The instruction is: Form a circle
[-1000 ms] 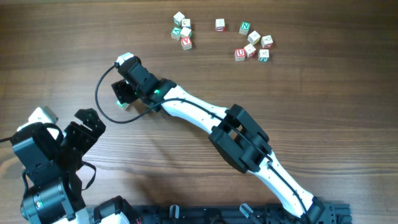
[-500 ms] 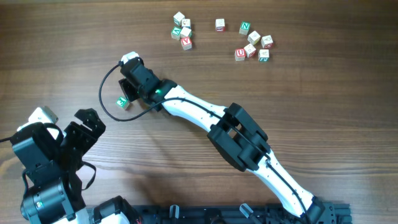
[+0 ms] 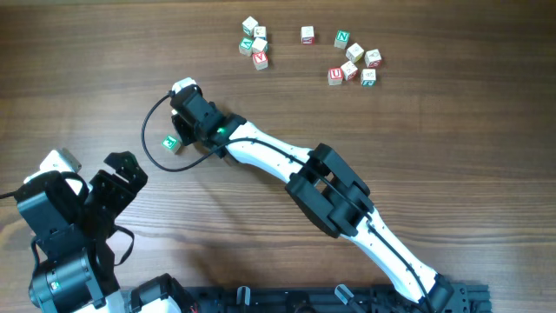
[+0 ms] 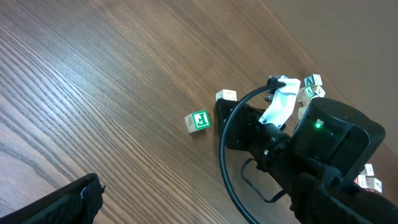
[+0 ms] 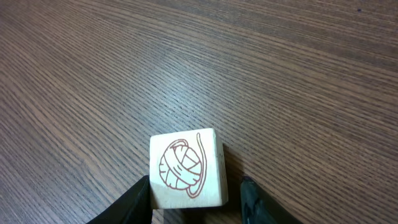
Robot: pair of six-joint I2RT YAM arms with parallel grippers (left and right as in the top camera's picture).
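A pale wooden cube with a red yarn-ball drawing [image 5: 186,168] lies on the table between the fingers of my right gripper [image 5: 196,194]. The left finger touches it and a narrow gap shows at the right finger [image 5: 252,198], so the jaws are open. The left wrist view has this cube [image 4: 226,96] at the tip of the right gripper [image 4: 239,121], and the overhead view hides it under the right gripper [image 3: 187,106]. A cube with green print [image 3: 171,143] lies free just beside it. No circle of cubes is in view. My left gripper [image 3: 120,176] stands wide open at the near left, holding nothing.
Several letter cubes form one loose group [image 3: 254,42] at the far middle and another [image 3: 356,61] at the far right. The right arm [image 3: 330,196] crosses the table diagonally, and its black cable [image 3: 148,143] loops beside the green-print cube.
My right gripper has moved down a little beside the green-print cube, leaving that cube more in view on the table. The left arm has not moved.
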